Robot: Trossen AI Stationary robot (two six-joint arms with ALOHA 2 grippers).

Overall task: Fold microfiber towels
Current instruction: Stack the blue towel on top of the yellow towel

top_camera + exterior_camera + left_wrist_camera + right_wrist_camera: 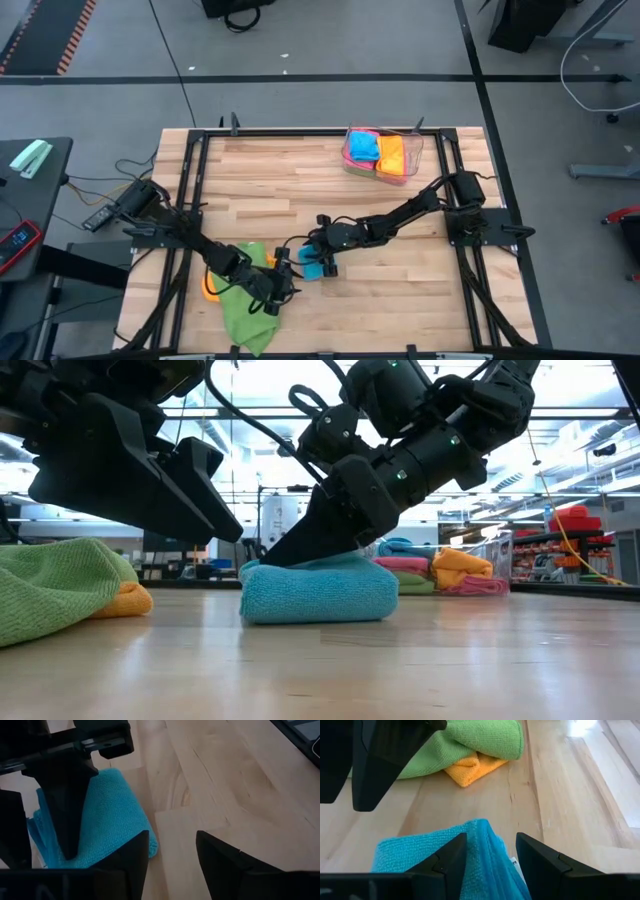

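Blue folded towel (318, 590) under right hand (300, 550), fingers apart astride it.

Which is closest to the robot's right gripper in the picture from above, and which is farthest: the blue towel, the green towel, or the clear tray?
From the right gripper, in the high view:
1. Blue towel: right under it, mid-table.
2. Green towel: toward the left arm, near the front edge.
3. Clear tray: at the table's back edge, holding folded towels.

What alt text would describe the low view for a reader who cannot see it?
A folded blue towel lies on the wooden table, with the right tool pressing on its top. A green towel over an orange towel lies beside it.
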